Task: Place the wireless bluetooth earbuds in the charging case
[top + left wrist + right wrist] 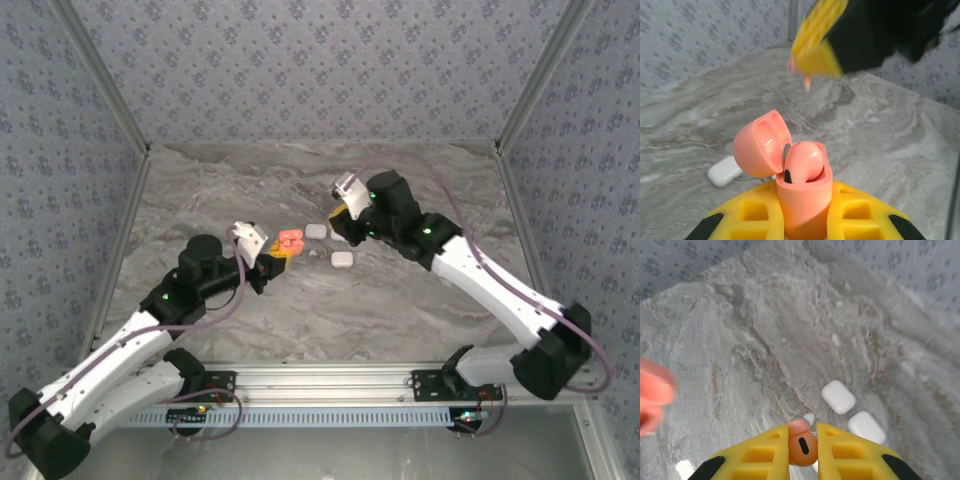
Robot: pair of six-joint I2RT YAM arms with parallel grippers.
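Left wrist view: our left gripper (804,216) clamped the open coral case (802,200) steady for our right gripper (802,436), near the case, pinched shut on an earbud (802,447).

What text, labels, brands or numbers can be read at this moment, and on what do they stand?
None can be read.
The coral case and the coral earbud are plain; the dark oval on the earbud is no character.
The white cases show no marking.
The wall bears only a small repeated pattern, not letters.
Any print on the rail is too small to tell.
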